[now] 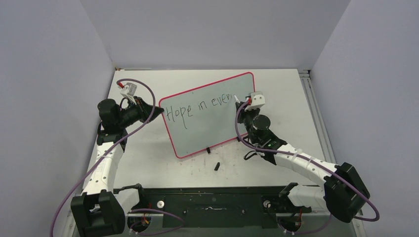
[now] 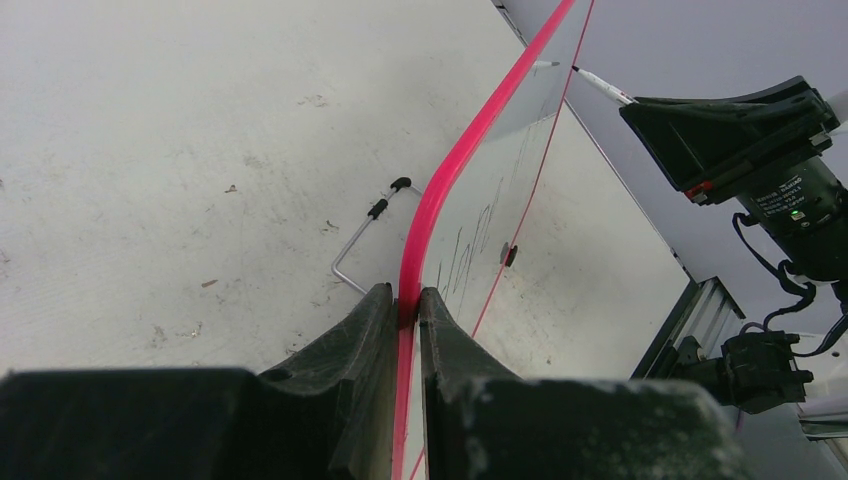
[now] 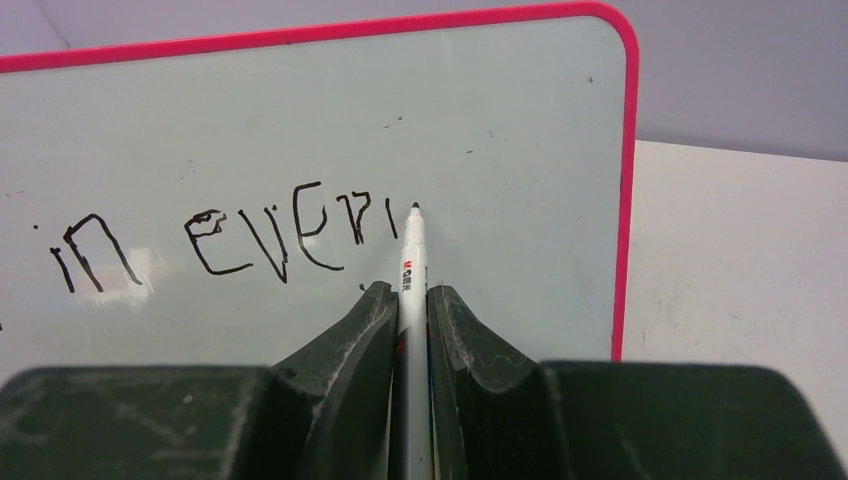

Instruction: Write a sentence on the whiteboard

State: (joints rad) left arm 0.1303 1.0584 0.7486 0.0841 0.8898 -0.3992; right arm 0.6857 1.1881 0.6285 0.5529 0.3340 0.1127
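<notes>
Black-inked, our sentence [image 1: 197,109] reads "Hope in ever" on the whiteboard [image 1: 212,136] mid-table. Our right gripper [image 3: 405,295], clamped on the pen [image 3: 411,260], aims its tip just right of the last stroke; bare board lies rightward. Our left gripper [image 2: 408,300] pinches the board's left edge.

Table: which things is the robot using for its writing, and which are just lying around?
Using: whiteboard, sentence, pen, left gripper (clamping the rim), right gripper (holding the pen).
Lying around: small black piece on the table, maybe a cap.
</notes>
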